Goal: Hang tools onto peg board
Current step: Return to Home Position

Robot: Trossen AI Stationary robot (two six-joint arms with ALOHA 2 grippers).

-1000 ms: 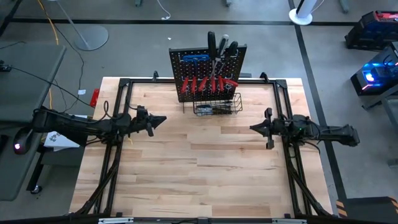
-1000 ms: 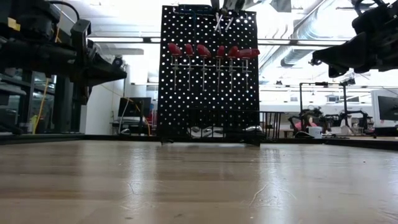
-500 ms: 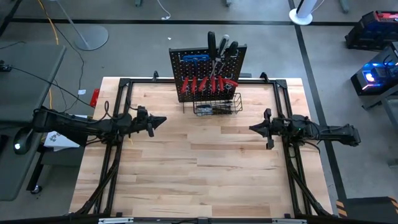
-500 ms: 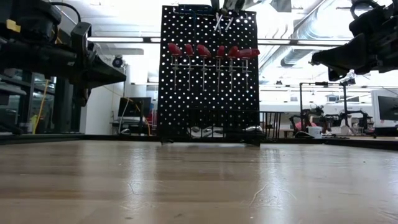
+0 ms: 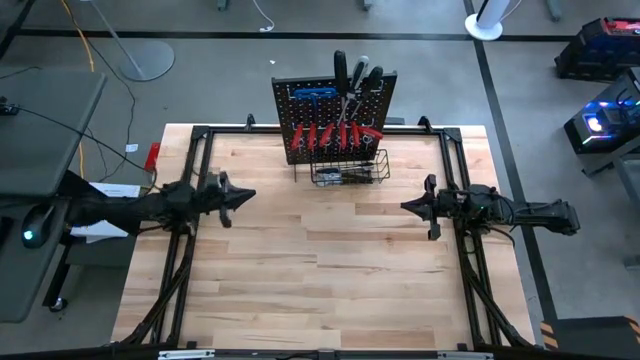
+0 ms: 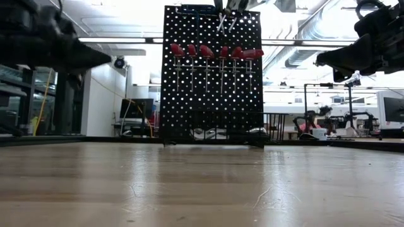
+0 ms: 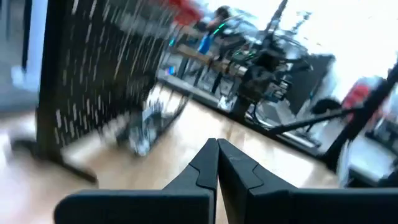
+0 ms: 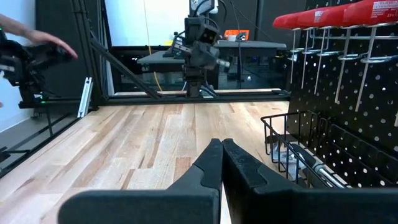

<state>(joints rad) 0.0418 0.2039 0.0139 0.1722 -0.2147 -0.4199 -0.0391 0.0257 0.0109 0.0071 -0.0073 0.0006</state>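
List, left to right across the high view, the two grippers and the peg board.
left gripper, shut, over the table's left side → peg board, upright at the far middle edge with tools hanging on it → right gripper, shut, over the table's right side.

Peg board (image 6: 211, 75) top just in frame (low view); basket (image 5: 384, 168) contents indist.

The table (image 5: 330, 280) around the peg board (image 5: 335, 115) is lit evenly and brightly in the high view. In the low view, strong white glare is seen behind the peg board, which is left dark. In the left wrist view, the peg board is smeared by blur.
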